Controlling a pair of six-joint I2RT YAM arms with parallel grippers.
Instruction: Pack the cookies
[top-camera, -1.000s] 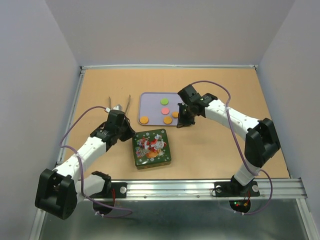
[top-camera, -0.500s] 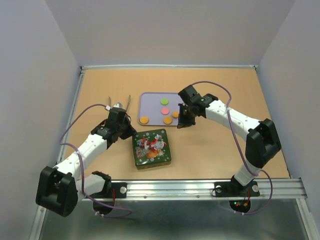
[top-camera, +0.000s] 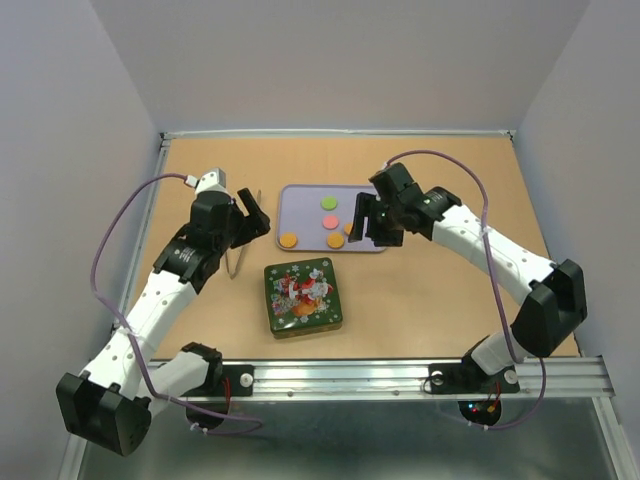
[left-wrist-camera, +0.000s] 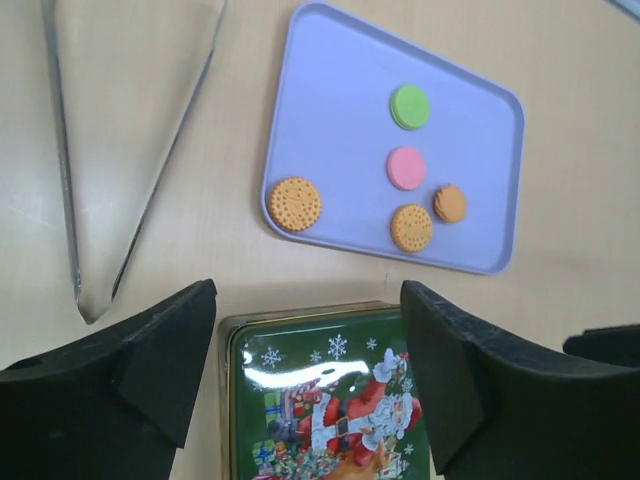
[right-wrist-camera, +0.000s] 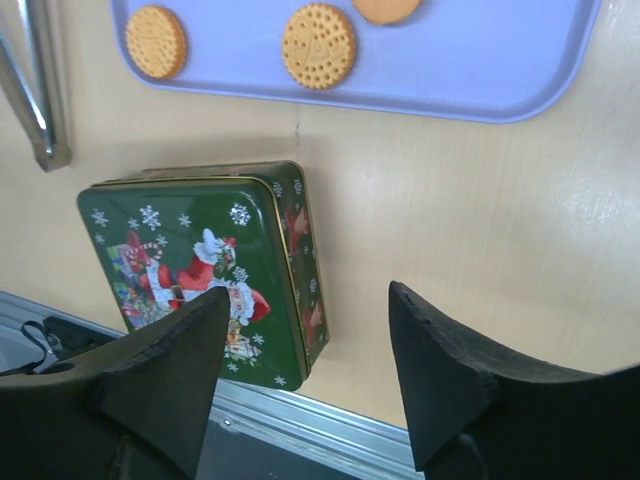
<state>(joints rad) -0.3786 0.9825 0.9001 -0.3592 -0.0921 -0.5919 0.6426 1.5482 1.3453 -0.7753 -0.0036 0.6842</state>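
Note:
The cookies lie on a lilac tray (top-camera: 305, 192): a green one (top-camera: 328, 203), a pink one (top-camera: 330, 220), an orange one (top-camera: 288, 240) at the front left and two more orange ones (top-camera: 335, 240). My left wrist view shows the same green (left-wrist-camera: 409, 106), pink (left-wrist-camera: 406, 167) and three orange cookies (left-wrist-camera: 294, 203). The closed green Santa tin (top-camera: 303, 297) sits in front of the tray. My left gripper (top-camera: 255, 215) hovers open beside the tray's left edge. At the tray's front right corner my right gripper (top-camera: 368, 225) is open too. Neither holds anything.
Metal tongs (left-wrist-camera: 80, 200) lie on the wooden table left of the tray, partly under my left arm (top-camera: 170, 275) in the top view. The tin (right-wrist-camera: 200, 280) lies close to the metal rail (right-wrist-camera: 300, 430) at the table's near edge.
Both grippers went from shut to open. My left gripper rose and moved back from beside the tin toward the tray's left edge. The right gripper lifted slightly.

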